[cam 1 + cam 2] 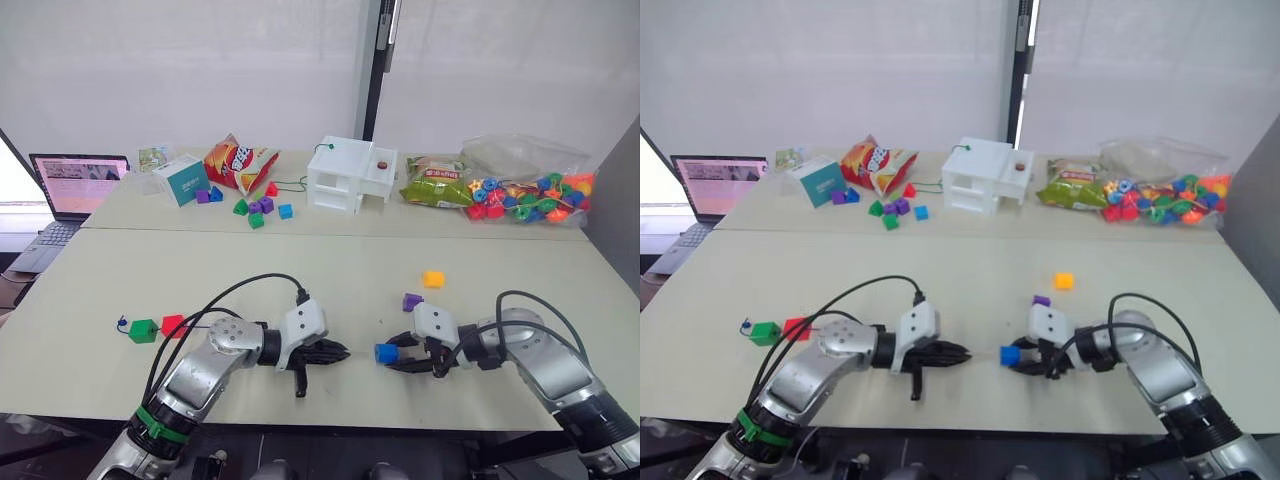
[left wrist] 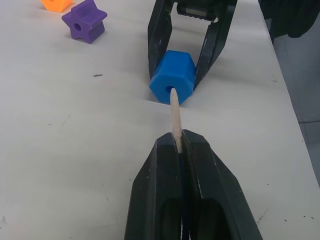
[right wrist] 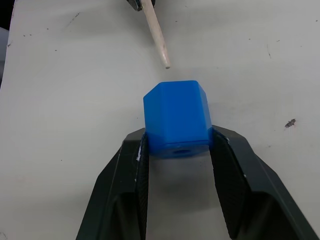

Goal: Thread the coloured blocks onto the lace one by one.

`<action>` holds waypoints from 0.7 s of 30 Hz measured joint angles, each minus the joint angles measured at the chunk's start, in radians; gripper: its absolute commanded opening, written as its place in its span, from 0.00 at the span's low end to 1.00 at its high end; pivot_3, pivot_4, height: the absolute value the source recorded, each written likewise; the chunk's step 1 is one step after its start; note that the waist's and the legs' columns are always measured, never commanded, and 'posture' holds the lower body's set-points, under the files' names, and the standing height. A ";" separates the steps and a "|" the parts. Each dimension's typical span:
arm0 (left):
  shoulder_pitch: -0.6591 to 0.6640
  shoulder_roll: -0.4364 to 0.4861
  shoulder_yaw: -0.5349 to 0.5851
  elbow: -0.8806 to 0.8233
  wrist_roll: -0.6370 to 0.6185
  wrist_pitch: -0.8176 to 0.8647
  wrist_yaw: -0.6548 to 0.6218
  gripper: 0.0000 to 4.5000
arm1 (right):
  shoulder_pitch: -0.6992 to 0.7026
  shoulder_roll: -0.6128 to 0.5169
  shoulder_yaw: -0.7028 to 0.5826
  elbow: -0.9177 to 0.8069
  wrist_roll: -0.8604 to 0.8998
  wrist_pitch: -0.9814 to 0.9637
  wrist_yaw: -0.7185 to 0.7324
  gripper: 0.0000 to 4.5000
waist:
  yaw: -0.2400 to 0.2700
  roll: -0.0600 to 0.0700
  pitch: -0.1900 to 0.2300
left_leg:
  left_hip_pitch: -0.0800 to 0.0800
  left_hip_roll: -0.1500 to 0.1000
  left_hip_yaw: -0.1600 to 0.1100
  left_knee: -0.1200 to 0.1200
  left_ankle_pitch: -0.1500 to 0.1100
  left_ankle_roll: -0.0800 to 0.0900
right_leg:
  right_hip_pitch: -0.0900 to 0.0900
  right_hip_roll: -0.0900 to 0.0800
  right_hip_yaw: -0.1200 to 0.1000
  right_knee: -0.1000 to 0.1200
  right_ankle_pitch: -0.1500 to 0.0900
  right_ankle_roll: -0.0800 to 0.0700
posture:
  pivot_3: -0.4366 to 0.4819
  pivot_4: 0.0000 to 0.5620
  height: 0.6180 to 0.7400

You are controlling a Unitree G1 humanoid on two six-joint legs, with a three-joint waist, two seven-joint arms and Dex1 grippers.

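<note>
Right gripper (image 3: 177,150) clamped on the blue block (image 3: 177,117), one finger on each side, held low over the tabletop (image 1: 300,290) close to the front edge, a bit right of the middle. Left gripper (image 2: 179,145) pinched tight on the lace's (image 1: 200,318) pale stiff tip (image 2: 174,112), with the tip poking out past the fingertips and pointing straight at the hole in the blue block's face. From the left wrist camera looks like the tip is right at the mouth of the hole; from the right wrist camera still a small gap between tip and block, so can't say for sure whether touching. Dark string part of the lace trailing back toward the left side of the tabletop, to the green block (image 1: 143,331) and red block (image 1: 174,325) sitting side by side, a small gap between them, near the left front; looks like those two are on the lace already but hard to tell. Purple block (image 1: 412,301) lying loose just behind the right gripper, yellow block (image 1: 433,279) a little further back and to the right of it, both flat on the tabletop. Way at the back edge: laptop (image 1: 75,185) at the left corner, chip bag (image 1: 238,162), a scatter of small coloured pieces (image 1: 250,207), a white box (image 1: 352,175) in the middle, and a clear bag of beads (image 1: 530,190) toward the right corner.
</note>
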State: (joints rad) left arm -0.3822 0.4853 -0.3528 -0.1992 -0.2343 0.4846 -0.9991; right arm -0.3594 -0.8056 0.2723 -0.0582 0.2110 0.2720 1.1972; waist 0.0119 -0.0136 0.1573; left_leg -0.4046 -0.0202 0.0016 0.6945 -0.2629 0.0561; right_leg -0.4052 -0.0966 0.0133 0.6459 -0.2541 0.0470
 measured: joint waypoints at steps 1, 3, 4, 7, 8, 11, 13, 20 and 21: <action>-0.007 -0.005 -0.007 0.012 0.003 -0.001 0.001 0.00 | 0.010 0.001 -0.007 -0.006 0.000 0.003 -0.003 0.28 | 0.001 0.000 0.000 | 0.000 0.000 0.000 0.000 0.000 0.000 | 0.000 0.000 0.000 0.000 0.000 0.000 | 0.48 0.27 1.00; -0.017 -0.009 -0.022 0.031 0.021 -0.001 0.004 0.00 | 0.020 0.003 -0.010 -0.021 0.000 0.011 -0.009 0.28 | 0.001 0.000 0.000 | 0.000 0.000 0.000 0.000 0.000 0.000 | 0.000 0.000 0.000 0.000 0.000 0.000 | 0.48 0.27 1.00; -0.022 -0.011 -0.031 0.042 0.033 -0.002 0.005 0.00 | 0.023 0.003 -0.011 -0.028 0.000 0.017 -0.010 0.28 | 0.000 0.000 0.000 | 0.000 0.000 0.000 0.000 0.000 0.000 | 0.000 0.000 0.000 0.000 0.000 0.000 | 0.48 0.27 1.00; -0.036 -0.019 -0.045 0.064 0.052 -0.007 0.006 0.00 | 0.033 0.003 -0.012 -0.049 0.001 0.027 -0.010 0.28 | 0.001 0.000 0.000 | 0.000 0.000 0.000 0.000 0.000 0.000 | 0.000 0.000 0.000 0.000 0.000 0.000 | 0.48 0.27 1.00; -0.039 -0.019 -0.048 0.067 0.057 -0.012 0.005 0.00 | 0.036 0.003 -0.012 -0.056 0.001 0.030 -0.008 0.28 | 0.000 0.000 0.000 | 0.000 0.000 0.000 0.000 0.000 0.000 | 0.000 0.000 0.000 0.000 0.000 0.000 | 0.48 0.27 1.00; -0.045 -0.019 -0.057 0.082 0.074 -0.025 0.003 0.00 | 0.039 0.003 -0.012 -0.065 0.002 0.042 -0.008 0.28 | 0.001 0.000 0.000 | 0.000 0.000 0.000 0.000 0.000 0.000 | 0.000 0.000 0.000 0.000 0.000 0.000 | 0.48 0.27 1.00; -0.045 -0.019 -0.060 0.084 0.075 -0.026 0.000 0.00 | 0.041 0.003 -0.012 -0.070 0.002 0.047 -0.008 0.28 | 0.001 0.000 0.000 | 0.000 0.000 0.000 0.000 0.000 0.000 | 0.000 0.000 0.000 0.000 0.000 0.000 | 0.48 0.27 1.00; -0.045 -0.024 -0.063 0.084 0.075 -0.026 -0.009 0.00 | 0.044 0.003 -0.012 -0.082 0.002 0.062 -0.009 0.28 | 0.001 0.000 0.000 | 0.000 0.000 0.000 0.000 0.000 0.000 | 0.000 0.000 0.000 0.000 0.000 0.000 | 0.48 0.27 1.00; -0.045 -0.026 -0.063 0.084 0.075 -0.025 -0.009 0.00 | 0.044 0.003 -0.012 -0.083 0.002 0.062 -0.010 0.28 | 0.001 0.000 0.000 | 0.000 0.000 0.000 0.000 0.000 0.000 | 0.000 0.000 0.000 0.000 0.000 0.000 | 0.48 0.27 1.00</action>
State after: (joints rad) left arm -0.4271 0.4597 -0.4154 -0.1153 -0.1595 0.4592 -1.0077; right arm -0.3154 -0.8024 0.2602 -0.1408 0.2134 0.3344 1.1876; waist 0.0125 -0.0136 0.1573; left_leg -0.4048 -0.0205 0.0015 0.6946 -0.2629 0.0561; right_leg -0.4052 -0.0967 0.0132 0.6460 -0.2540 0.0470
